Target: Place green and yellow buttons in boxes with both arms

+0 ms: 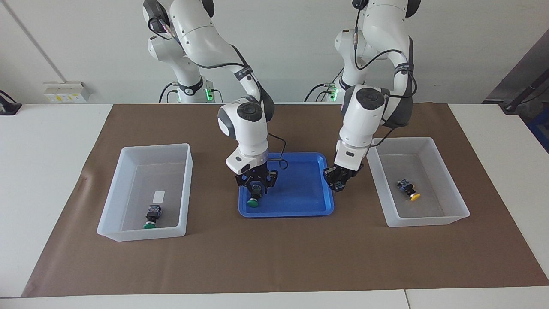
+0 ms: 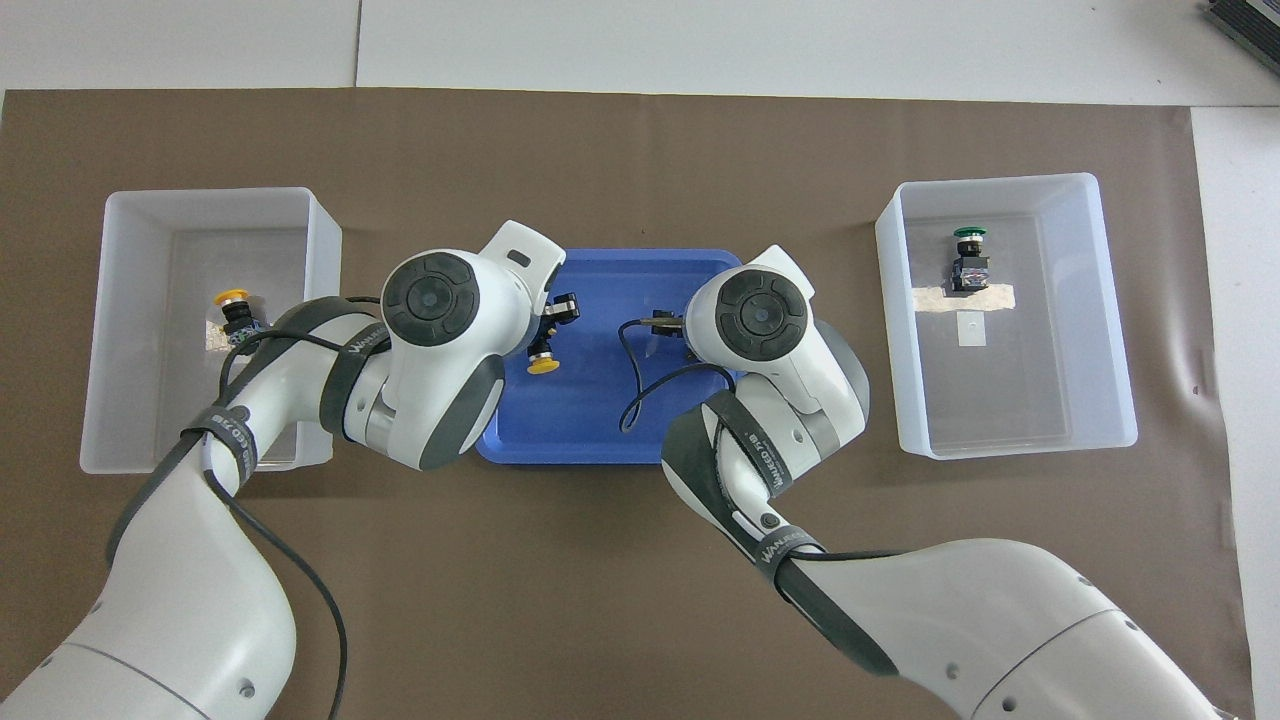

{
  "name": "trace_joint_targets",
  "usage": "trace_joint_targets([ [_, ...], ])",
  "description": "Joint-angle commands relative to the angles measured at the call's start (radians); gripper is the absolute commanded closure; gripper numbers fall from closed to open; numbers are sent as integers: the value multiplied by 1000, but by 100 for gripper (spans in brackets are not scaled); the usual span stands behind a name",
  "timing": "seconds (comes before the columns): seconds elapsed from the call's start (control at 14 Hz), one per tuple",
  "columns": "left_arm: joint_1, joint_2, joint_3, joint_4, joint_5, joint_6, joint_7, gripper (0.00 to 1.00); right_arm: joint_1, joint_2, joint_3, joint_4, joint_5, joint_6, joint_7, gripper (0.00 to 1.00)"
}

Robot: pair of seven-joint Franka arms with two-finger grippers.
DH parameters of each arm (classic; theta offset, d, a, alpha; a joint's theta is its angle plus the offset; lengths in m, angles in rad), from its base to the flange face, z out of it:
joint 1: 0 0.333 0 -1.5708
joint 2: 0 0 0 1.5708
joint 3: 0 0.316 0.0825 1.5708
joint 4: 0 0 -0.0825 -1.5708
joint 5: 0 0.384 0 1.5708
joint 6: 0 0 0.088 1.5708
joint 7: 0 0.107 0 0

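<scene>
Brown mat (image 1: 274, 257) is lying bare around blue tray (image 1: 296, 210). Left gripper (image 1: 337, 185) is hanging over tray's edge clamping yellow button (image 2: 544, 362); right gripper (image 1: 256, 187) is opening over green button (image 1: 254, 200) in tray.

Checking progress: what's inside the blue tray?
The tray holds one green button, under the right gripper. The left gripper holds a yellow button over its edge. Overhead, arms cover part of it.
</scene>
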Motion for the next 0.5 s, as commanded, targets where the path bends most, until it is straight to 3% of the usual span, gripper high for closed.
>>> trace_joint_targets([
  [0.0,84,-33,-11,54,-21,-88,22,100,-12,-4,5,38,-5,-37,29,14],
  [0.43,329,-56,-8,39,-49,-108,302,100,-12,10,3,23,-3,-22,107,18],
])
